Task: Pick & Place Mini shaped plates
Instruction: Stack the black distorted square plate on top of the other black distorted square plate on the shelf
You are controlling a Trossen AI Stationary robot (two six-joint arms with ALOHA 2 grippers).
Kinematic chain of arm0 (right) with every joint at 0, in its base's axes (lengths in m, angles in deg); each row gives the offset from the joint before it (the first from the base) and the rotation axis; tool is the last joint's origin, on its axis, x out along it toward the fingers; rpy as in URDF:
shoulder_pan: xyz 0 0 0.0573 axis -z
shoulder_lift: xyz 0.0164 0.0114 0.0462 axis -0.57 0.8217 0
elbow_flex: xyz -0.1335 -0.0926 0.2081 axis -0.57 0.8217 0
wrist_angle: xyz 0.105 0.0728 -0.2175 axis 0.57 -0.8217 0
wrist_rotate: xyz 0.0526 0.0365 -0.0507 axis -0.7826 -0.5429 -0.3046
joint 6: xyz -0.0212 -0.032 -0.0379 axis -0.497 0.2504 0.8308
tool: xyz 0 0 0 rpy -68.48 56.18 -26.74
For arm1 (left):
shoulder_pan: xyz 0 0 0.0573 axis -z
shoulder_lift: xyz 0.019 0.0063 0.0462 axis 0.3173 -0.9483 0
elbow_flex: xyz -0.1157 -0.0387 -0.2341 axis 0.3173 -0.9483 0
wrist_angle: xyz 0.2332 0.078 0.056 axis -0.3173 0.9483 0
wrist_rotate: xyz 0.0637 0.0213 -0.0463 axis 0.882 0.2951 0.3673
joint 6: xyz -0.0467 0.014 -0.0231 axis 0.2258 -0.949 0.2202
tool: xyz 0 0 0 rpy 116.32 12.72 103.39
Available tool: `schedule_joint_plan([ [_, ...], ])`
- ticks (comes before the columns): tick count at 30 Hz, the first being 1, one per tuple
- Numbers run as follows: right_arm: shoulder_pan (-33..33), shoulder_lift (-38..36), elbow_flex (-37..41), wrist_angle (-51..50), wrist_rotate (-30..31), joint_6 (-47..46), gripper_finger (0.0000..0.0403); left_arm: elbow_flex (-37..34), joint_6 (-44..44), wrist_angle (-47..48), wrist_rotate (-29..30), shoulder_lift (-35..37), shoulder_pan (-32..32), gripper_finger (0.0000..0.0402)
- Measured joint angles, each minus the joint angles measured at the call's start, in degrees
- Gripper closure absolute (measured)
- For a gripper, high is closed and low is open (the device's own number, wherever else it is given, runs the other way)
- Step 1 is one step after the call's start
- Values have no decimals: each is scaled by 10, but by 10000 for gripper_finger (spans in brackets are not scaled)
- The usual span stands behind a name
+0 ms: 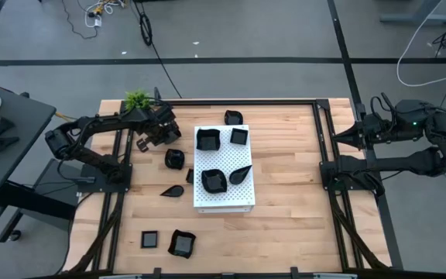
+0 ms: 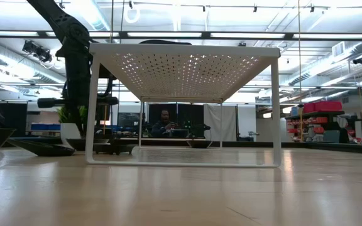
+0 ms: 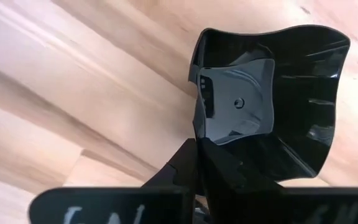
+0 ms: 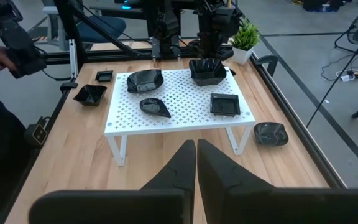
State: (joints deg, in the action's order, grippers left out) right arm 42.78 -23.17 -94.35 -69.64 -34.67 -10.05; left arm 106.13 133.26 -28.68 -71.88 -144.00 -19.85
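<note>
My left gripper reaches in from the table's left, just left of the white perforated board, and is shut on a wavy-edged glossy black dish. In the left wrist view that dish sits in the right of the frame over bare wood. Several more black dishes sit on the board: a wavy one, a square one, another wavy one and a leaf-shaped one. My right gripper waits shut at the table's right edge, shown as. My left gripper holds the wavy dish by its rim, at the corner nearest the fingers, slanting down from the table's left. One finger shows outside the wall; the other merges with the dark dish. I cannot tell whether the dish is lifted clear of the wood.
Loose black dishes lie on the wood: one by the far edge, a leaf shape, a small square and a wavy one. A green potted plant stands close behind the left arm. A person sits beyond the table.
</note>
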Motion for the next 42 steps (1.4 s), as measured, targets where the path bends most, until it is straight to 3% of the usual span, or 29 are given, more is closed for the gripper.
schedule_joint_plan([
  [10, 0, 0, 0, 0, 0, 0, 381, 0, -10, 5, -2, 2, 3, 396],
  [29, 0, 0, 0, 0, 0, 0, 381, 2, -28, 14, 24, 82, 18, 397],
  [42, 0, 0, 0, 0, 0, 0, 381, 107, -136, 88, 61, 85, 24, 398],
])
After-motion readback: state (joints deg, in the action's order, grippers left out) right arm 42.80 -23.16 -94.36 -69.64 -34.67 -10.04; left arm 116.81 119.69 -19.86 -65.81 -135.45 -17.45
